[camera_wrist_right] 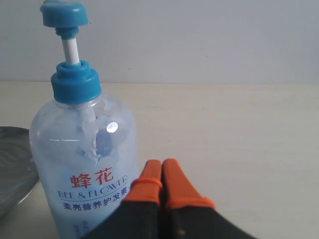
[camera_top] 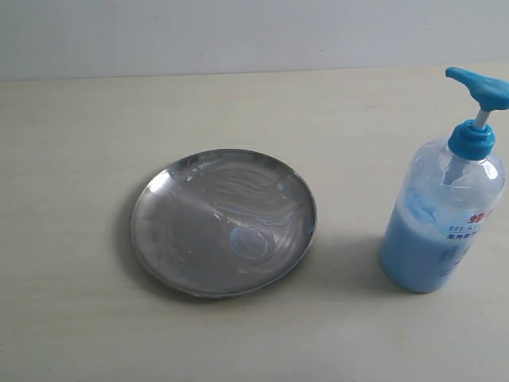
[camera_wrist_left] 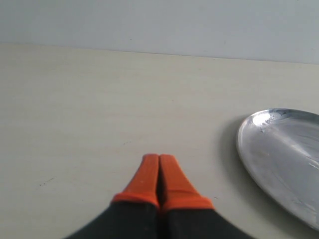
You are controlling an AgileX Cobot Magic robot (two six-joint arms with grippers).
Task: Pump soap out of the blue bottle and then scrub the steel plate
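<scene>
Both are clenched and empty: the left gripper [camera_wrist_left: 159, 158] sits beside the plate [camera_top: 179, 239], the right gripper [camera_wrist_right: 162, 162] near the bottle [camera_top: 436, 235], likely to pump.

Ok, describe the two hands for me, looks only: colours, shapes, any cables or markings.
The left hand and right hand look alike: two tapered orange fingers each, rounded at the tip, ending in a raised orange lip where a wider black body begins. No cables, markings or sleeves show. The exterior view shows neither arm.
</scene>
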